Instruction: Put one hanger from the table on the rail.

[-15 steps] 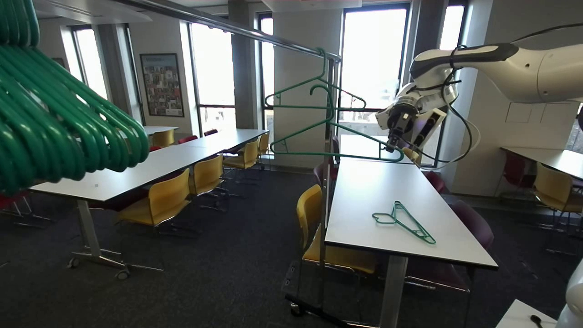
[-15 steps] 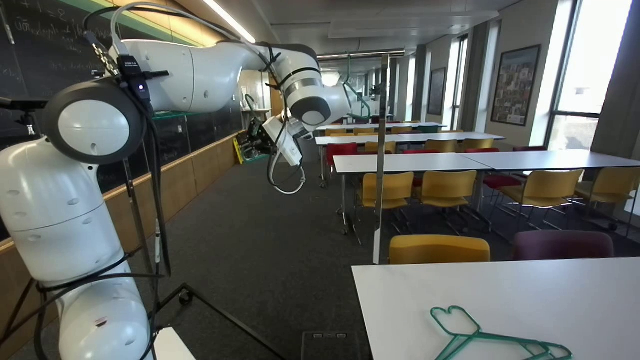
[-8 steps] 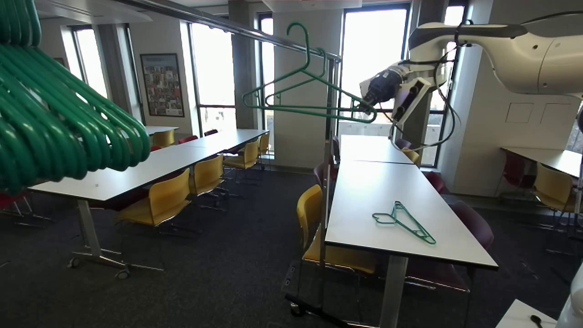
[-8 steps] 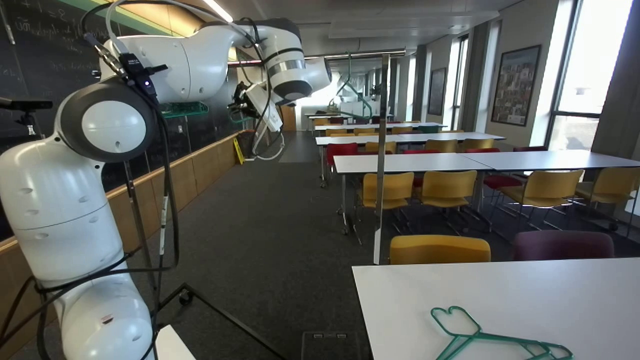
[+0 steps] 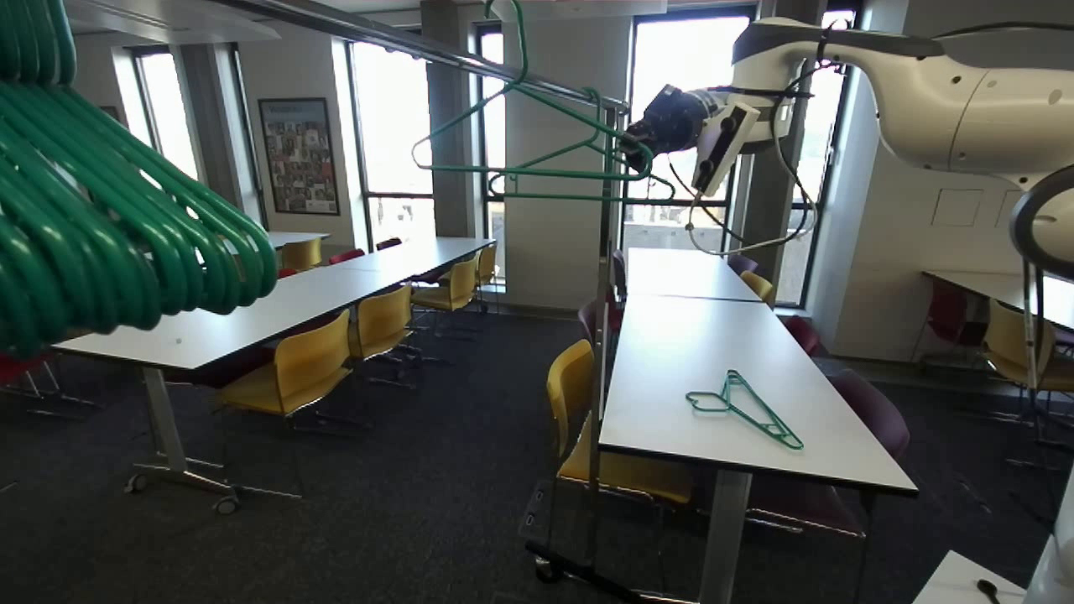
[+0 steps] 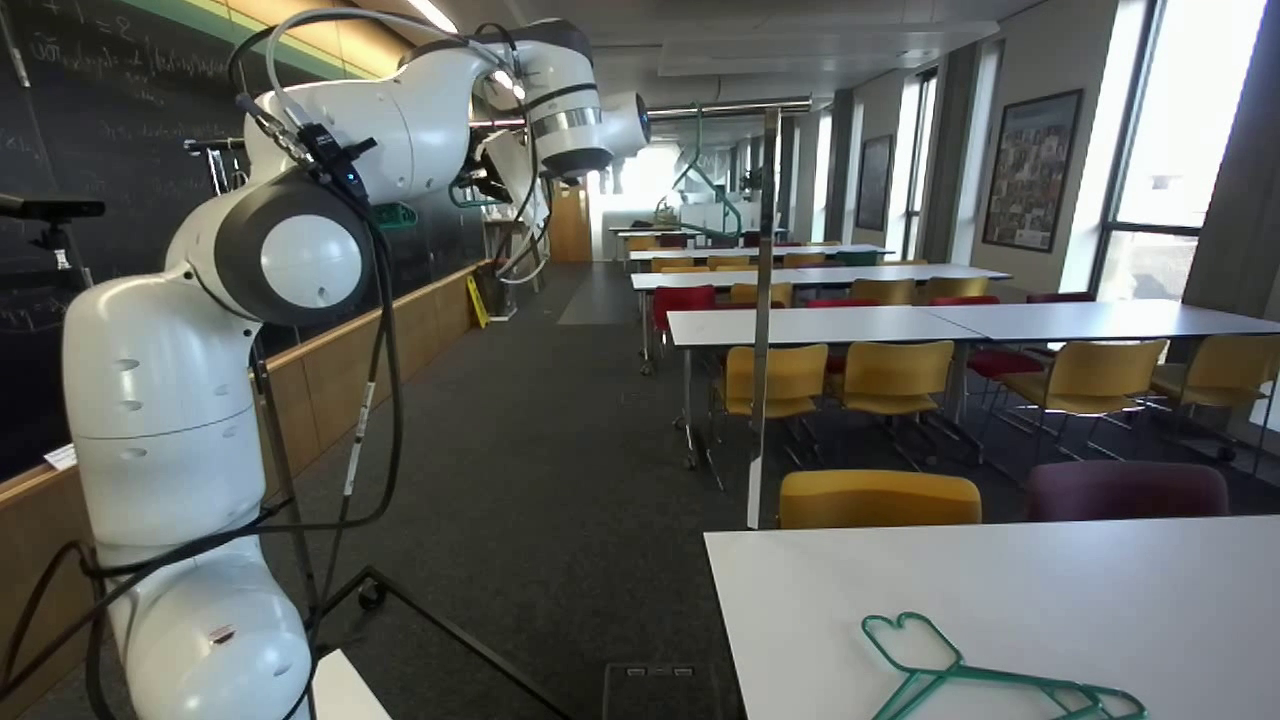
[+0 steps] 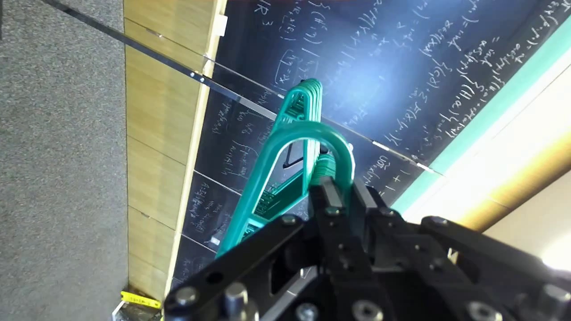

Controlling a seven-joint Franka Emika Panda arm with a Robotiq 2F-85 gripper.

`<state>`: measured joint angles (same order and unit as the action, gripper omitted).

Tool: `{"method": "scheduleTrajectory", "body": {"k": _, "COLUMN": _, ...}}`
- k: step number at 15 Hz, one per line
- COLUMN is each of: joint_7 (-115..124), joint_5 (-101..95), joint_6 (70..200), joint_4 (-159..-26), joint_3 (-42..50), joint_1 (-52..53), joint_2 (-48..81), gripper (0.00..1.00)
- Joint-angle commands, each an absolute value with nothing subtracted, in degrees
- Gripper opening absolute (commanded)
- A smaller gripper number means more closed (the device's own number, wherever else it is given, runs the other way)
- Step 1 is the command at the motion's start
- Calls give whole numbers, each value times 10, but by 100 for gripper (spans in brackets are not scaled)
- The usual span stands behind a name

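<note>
Pinched at one lower corner by the tool, the green clothes hanger extends seemingly crosswise to the rail — hook end showing above it (whether touching, I cannot tell) — so lowering probably comes next.

Held hanger partly hidden by jaws.

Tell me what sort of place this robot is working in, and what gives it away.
Most likely a classroom or seminar room: the wrist view shows a blackboard with handwritten formulas, and both exterior views show rows of long white tables lined with colored chairs.
</note>
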<state>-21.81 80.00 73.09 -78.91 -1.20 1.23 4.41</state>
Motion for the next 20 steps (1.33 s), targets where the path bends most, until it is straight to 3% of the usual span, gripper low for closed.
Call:
{"method": "scheduleTrajectory", "body": {"k": 1, "joint_7": -161, "joint_5": 853, "joint_6": 725, "joint_4": -721, "joint_3": -14, "joint_1": 7, "joint_2": 92, "gripper": 3}}
{"method": "scheduleTrajectory", "body": {"k": 16, "joint_7": -73, "joint_5": 819, "joint_6": 716, "joint_4": -686, "joint_3": -15, "joint_1": 7, "joint_2": 140, "gripper": 3}}
{"method": "scheduleTrajectory", "body": {"k": 17, "joint_7": -76, "joint_5": 814, "joint_6": 713, "joint_4": -685, "joint_3": -15, "joint_1": 7, "joint_2": 141, "gripper": 35}}
{"method": "scheduleTrajectory", "body": {"k": 18, "joint_7": -80, "joint_5": 806, "joint_6": 710, "joint_4": -684, "joint_3": -15, "joint_1": 7, "joint_2": 140, "gripper": 36}}
{"method": "scheduleTrajectory", "body": {"k": 20, "joint_7": -96, "joint_5": 784, "joint_6": 712, "joint_4": -685, "joint_3": -13, "joint_1": 8, "joint_2": 132, "gripper": 51}}
